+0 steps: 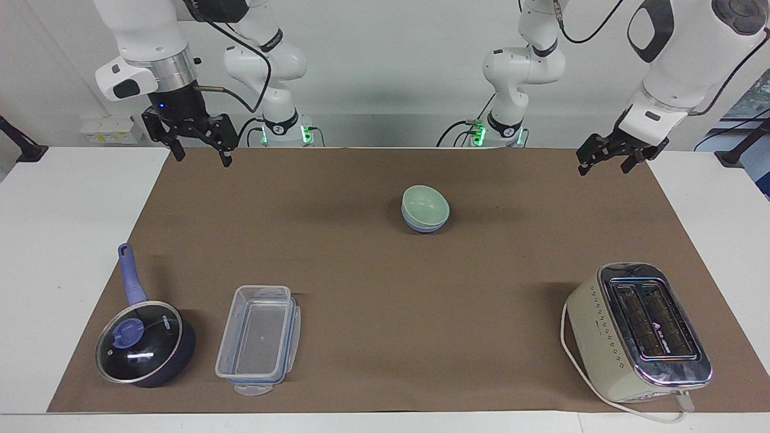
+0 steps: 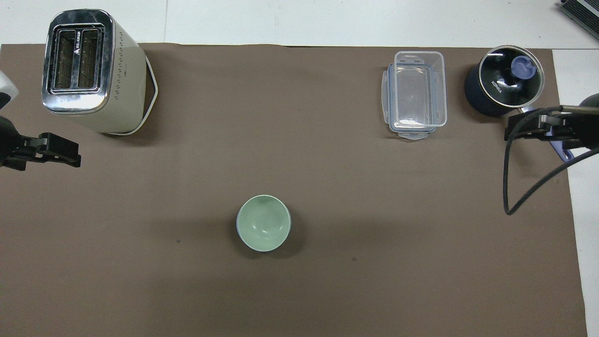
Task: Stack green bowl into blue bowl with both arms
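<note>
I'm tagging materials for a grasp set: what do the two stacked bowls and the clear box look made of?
Green bowl: probably glazed ceramic, possibly melamine; opaque and glossy, with soft highlights inside. Blue bowl under it: same glossy, opaque look, likely the same material. Clear box: transparent plastic; the mat shows through it, and clear clip flaps line its rim.

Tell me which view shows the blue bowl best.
The facing view: the blue bowl shows as a band under the green bowl nested in it. The overhead view shows only a thin blue sliver at the green bowl's edge.
</note>
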Available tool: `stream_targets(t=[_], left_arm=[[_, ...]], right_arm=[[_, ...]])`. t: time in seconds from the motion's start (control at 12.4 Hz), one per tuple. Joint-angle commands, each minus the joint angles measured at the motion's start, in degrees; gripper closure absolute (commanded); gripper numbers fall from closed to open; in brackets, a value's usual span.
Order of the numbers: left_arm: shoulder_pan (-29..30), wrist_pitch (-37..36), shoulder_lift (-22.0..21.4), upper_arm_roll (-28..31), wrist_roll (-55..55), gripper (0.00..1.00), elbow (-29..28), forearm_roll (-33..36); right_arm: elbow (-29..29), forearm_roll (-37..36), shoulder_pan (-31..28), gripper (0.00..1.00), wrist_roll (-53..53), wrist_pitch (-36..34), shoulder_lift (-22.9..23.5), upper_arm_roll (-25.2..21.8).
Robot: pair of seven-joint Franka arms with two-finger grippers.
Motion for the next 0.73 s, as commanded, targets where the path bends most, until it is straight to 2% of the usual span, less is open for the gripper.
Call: stream_targets(t=[0.0, 0.65], left_arm=[[0.59, -0.92, 0.44, -0.51, 0.01, 0.00, 0.93, 0.85], [0.59, -0.92, 0.44, -0.51, 0.01, 0.00, 0.93, 0.85]], right_arm=[[3.26, -0.64, -0.45, 0.00, -1.46, -3.06, 1.21, 0.44], [1.07, 1.81, -0.10, 0.00, -4.01, -2.10, 0.42, 0.53]])
